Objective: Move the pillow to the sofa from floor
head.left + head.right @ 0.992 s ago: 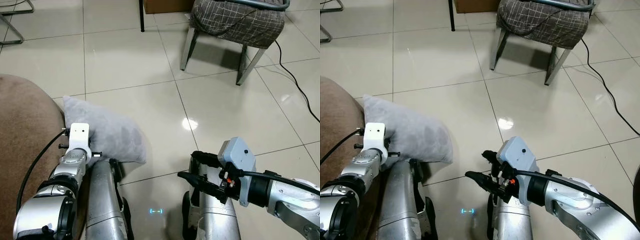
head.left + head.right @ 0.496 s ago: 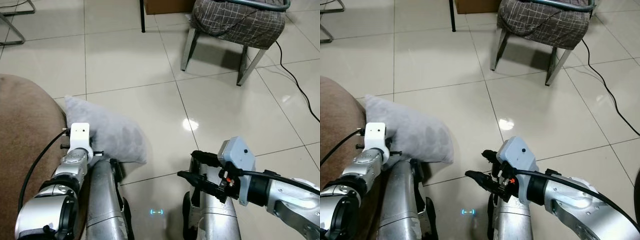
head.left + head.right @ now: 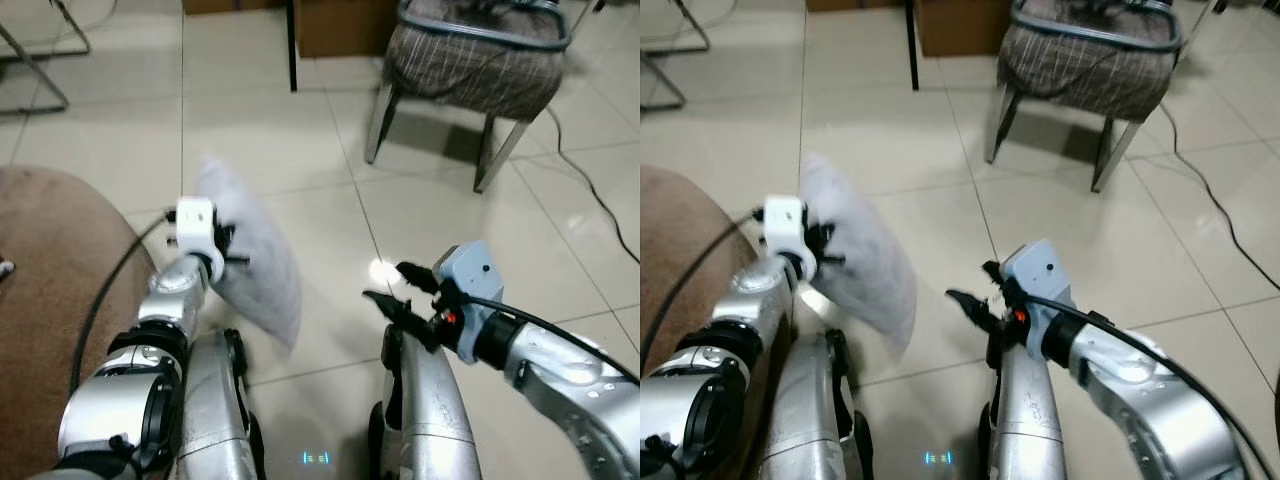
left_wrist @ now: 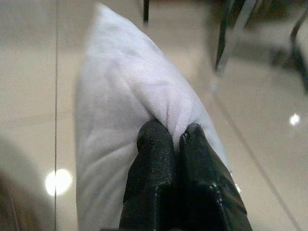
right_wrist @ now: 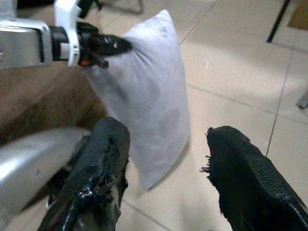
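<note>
Brown upholstery of the sofa (image 3: 50, 290) fills my far left, its rounded edge curving right beside my left arm, which is why the lift happens here: the seat is just next to where the pillow hangs. My left hand (image 3: 222, 243) is pinched fully closed on a fold of the pale grey pillow (image 3: 255, 260); in the left wrist view the two black fingers (image 4: 153, 159) press together with fabric bunched between them. Gripped at one edge, the pillow dangles on a slant, upper corner high and lower corner pointing toward the tiled floor (image 3: 300, 140); from the right wrist view I judge it clear of the tiles, though the blur makes me cautious. A one-edge pinch suits something this soft and light, but I'd expect it to swing. Further right, my right hand (image 3: 400, 290) hovers near the pillow's lower end with its fingers spread wide and nothing between them, placed as if to steady it if needed. Beyond, on the upper right, a chair (image 3: 470, 60) with a checked cushion stands well apart, with a black cable (image 3: 600, 200) trailing across the tiles. What remains, I judge, is to carry the pillow leftward over the sofa and release.
</note>
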Motion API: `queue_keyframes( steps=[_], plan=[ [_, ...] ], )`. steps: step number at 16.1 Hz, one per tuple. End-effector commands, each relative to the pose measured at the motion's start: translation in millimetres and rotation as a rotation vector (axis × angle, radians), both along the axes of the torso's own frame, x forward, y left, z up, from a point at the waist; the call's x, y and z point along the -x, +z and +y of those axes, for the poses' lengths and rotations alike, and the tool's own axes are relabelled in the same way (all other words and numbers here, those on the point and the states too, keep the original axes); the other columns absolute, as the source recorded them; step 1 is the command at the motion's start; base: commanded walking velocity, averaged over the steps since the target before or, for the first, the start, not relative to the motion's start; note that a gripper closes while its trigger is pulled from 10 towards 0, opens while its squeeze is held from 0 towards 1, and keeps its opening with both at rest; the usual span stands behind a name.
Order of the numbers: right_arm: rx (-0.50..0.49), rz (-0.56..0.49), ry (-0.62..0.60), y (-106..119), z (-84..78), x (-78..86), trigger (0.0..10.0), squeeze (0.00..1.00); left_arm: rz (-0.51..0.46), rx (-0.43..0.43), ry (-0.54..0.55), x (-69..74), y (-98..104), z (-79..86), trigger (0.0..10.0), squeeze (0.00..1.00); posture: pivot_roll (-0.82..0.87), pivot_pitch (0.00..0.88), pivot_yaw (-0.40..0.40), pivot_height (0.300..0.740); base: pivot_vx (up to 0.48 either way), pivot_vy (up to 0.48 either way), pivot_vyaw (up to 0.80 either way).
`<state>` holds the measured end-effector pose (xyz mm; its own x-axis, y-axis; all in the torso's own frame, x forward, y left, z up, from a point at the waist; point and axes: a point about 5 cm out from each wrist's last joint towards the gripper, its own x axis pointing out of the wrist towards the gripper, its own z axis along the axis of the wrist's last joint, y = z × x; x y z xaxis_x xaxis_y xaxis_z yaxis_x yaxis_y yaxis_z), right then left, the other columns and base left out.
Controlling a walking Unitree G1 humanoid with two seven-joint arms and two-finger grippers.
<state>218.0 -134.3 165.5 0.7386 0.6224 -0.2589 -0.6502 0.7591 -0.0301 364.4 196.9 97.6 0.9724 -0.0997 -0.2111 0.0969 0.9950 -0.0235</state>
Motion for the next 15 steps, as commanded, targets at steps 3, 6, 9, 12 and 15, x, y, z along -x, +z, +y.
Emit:
queue_keyframes(
  steps=[3,6,9,12,15],
  plan=[
    [-0.034,-0.055,-0.158,-2,-2.4,-5.9,10.0,0.00,-0.238,0.004,-0.009,0.7,48,8.9,0.0,0.00,-0.07,0.000,0.051,0.495,0.000,0.000,0.00],
    [-0.125,-0.043,-0.303,-6,-2.8,-10.1,10.0,0.00,-0.349,-0.021,-0.003,25.0,74,6.2,10.0,0.00,-0.05,0.000,0.060,0.510,0.000,0.000,0.00],
    [-0.154,-0.057,-0.347,-8,2.4,-19.2,10.0,0.00,-0.359,-0.048,-0.029,52.4,82,-15.3,10.0,0.00,-0.03,0.000,0.056,0.535,0.000,0.000,0.00],
    [-0.160,-0.072,-0.335,-10,6.4,-25.6,10.0,0.00,-0.335,-0.096,-0.047,73.4,76,-31.2,10.0,0.00,-0.01,0.000,0.038,0.565,0.000,0.000,0.00],
    [-0.151,-0.095,-0.333,-10,8.4,-29.4,10.0,0.00,-0.306,-0.125,0.019,81.5,74,-22.6,10.0,0.00,-0.01,0.000,0.029,0.605,0.000,0.000,0.00]
  ],
)
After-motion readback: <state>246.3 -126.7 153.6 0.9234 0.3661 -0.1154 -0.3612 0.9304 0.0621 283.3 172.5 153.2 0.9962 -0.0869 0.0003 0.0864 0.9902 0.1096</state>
